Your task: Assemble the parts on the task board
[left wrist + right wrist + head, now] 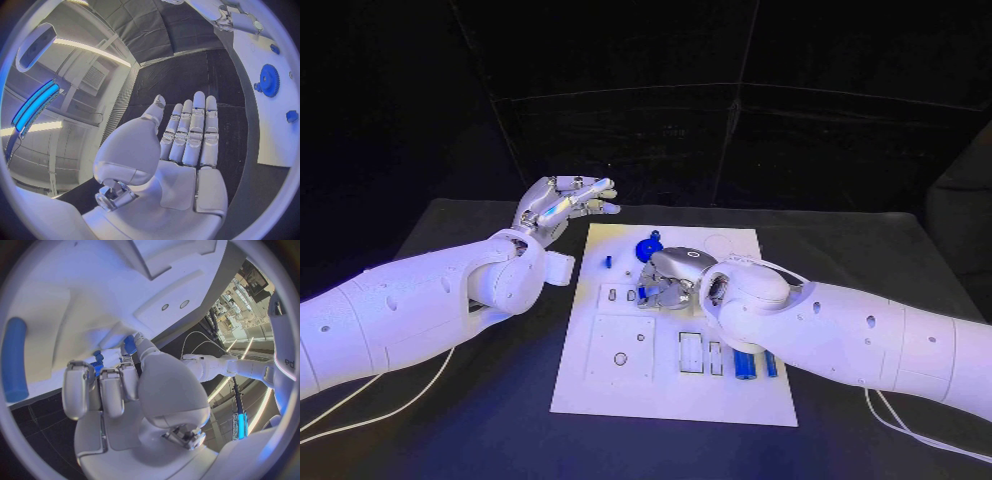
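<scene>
The white task board [610, 345] lies in the middle of the table. My right hand [672, 275] is bent down over its middle, and its thumb and fingers [103, 387] pinch a small blue part [129, 344] well above the board's surface. A blue gear [651, 243] stands on the board just beyond that hand, also seen as the gear [269, 80] from the left wrist. My left hand [564, 205] is raised above the table off the board's far left corner, palm [181, 150] flat, fingers straight, holding nothing.
Two blue cylinders [744, 362] lie side by side near the board's near right, one cylinder [14, 357] showing large from the right wrist. A small blue peg [606, 262] stands near the board's left edge. Dark table surrounds the board.
</scene>
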